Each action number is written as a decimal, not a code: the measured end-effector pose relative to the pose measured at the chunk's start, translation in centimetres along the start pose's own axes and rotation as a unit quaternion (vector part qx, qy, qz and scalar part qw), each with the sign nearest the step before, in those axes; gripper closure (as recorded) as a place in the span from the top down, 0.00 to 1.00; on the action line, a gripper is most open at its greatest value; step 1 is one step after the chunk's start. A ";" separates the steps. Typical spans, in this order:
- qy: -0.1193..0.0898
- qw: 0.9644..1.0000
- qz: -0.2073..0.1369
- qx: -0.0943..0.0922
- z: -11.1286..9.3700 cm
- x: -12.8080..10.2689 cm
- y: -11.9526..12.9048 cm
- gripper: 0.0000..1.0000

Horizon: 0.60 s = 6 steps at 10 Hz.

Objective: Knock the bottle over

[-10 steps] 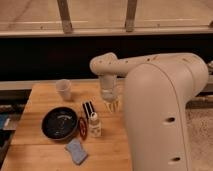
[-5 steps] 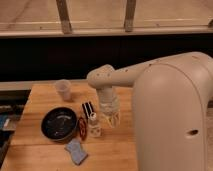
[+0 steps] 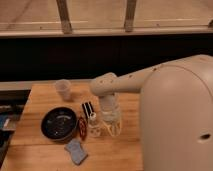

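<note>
The bottle [image 3: 93, 125] is small and whitish with a white cap. It stands upright on the wooden table [image 3: 45, 100], just right of the black bowl [image 3: 58, 123]. My gripper [image 3: 112, 128] hangs from the pale arm [image 3: 107, 90] and sits low over the table, close beside the bottle on its right. I cannot tell whether it touches the bottle.
A translucent plastic cup [image 3: 63, 89] stands at the back left. A black-and-white striped block [image 3: 88, 108] stands behind the bottle. A red ring-shaped object [image 3: 82, 128] leans between bowl and bottle. A blue cloth [image 3: 76, 151] lies at the front. My large pale body fills the right.
The arm has swung toward the front, and the gripper has come down closer to the bottle's right side. The bottle still stands.
</note>
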State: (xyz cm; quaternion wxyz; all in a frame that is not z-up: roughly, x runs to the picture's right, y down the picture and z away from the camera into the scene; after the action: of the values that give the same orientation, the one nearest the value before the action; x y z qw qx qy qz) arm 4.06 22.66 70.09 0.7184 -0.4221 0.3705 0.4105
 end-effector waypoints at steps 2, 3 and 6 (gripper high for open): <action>0.003 0.999 -0.037 0.001 0.0 -1.7 2.4 0.00; 0.002 0.999 -0.050 0.003 -0.4 -2.6 3.3 0.00; -0.005 0.995 -0.091 0.029 -2.6 -6.5 6.0 0.00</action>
State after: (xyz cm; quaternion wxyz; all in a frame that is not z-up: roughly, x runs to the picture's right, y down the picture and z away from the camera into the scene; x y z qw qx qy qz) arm -4.37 20.31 72.99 0.7665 -0.4312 0.3389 0.3342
